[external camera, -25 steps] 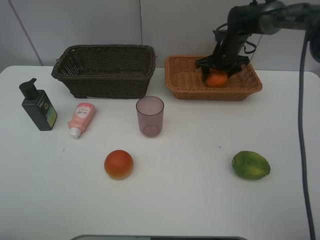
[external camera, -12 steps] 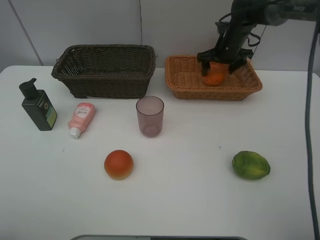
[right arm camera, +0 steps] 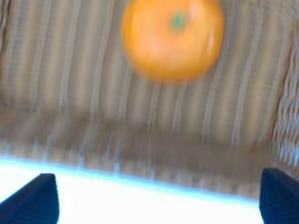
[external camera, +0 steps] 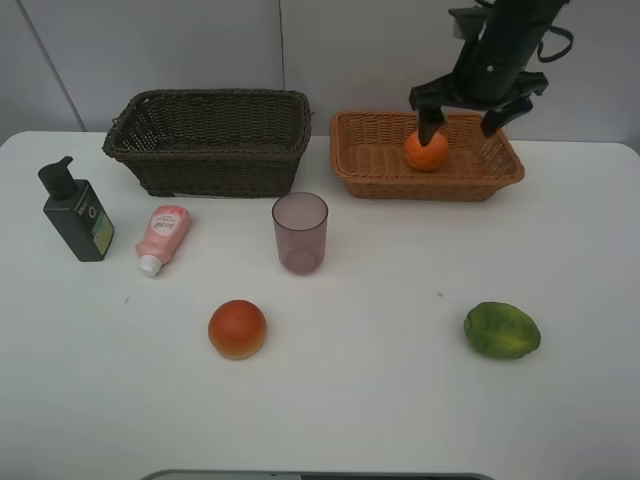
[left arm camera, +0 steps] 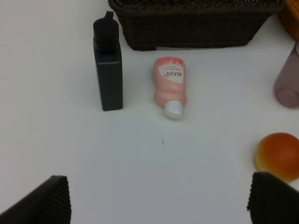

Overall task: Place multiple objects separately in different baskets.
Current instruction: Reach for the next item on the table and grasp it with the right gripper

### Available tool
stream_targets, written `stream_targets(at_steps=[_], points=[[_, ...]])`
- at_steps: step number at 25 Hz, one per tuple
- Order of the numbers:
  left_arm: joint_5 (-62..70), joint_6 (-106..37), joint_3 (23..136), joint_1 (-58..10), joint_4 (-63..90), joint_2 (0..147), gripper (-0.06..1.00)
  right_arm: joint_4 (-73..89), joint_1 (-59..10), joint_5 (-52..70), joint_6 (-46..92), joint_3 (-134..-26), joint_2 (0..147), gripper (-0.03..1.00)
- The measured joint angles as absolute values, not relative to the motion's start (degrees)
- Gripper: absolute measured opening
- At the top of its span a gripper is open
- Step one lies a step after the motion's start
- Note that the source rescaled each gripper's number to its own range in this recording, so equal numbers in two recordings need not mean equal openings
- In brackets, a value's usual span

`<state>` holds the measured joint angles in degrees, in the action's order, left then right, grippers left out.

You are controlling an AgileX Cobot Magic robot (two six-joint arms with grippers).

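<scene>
With the orange [external camera: 426, 150] lying in the light tan wicker basket [external camera: 380, 182] at the back right of the tabletop [external camera: 380, 410] and the right gripper [external camera: 460, 122] spread wide, empty, just above it, best rise clear of the rim before crossing to the green citrus [external camera: 501, 331] near the front right, nothing standing between; the left gripper [left arm camera: 159, 200] gapes empty too.

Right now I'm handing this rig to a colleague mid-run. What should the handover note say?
The left gripper is open and empty.
The right gripper is open above the orange, not gripping it.
The orange lies in the light basket.
On the table: pump bottle, pink tube, purple cup, red-orange fruit, green citrus.
Done: one item placed.
Left: five items. The dark basket shows nothing inside.
</scene>
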<state>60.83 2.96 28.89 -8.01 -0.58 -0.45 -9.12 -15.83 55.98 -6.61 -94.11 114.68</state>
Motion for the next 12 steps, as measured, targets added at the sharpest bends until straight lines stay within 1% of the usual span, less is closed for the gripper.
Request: stream_targets(at_steps=[5,6,9,12], points=[[60.83,2.96,28.89,-8.01,-0.58,-0.45,0.98,-8.76,-18.73,50.37,-5.97,-72.92,99.58,0.88],[60.83,2.96,28.89,-8.01,-0.58,-0.45,0.98,-7.98,-19.89,49.25,-4.0,-65.62,93.32,0.88],[60.83,2.96,28.89,-8.01,-0.58,-0.45,0.98,-7.92,-21.24,48.32,-0.62,-56.16,85.28,0.88],[60.83,2.96,28.89,-8.01,-0.58,-0.45,0.98,-7.92,-21.66,47.52,2.88,-49.08,77.88,0.88]])
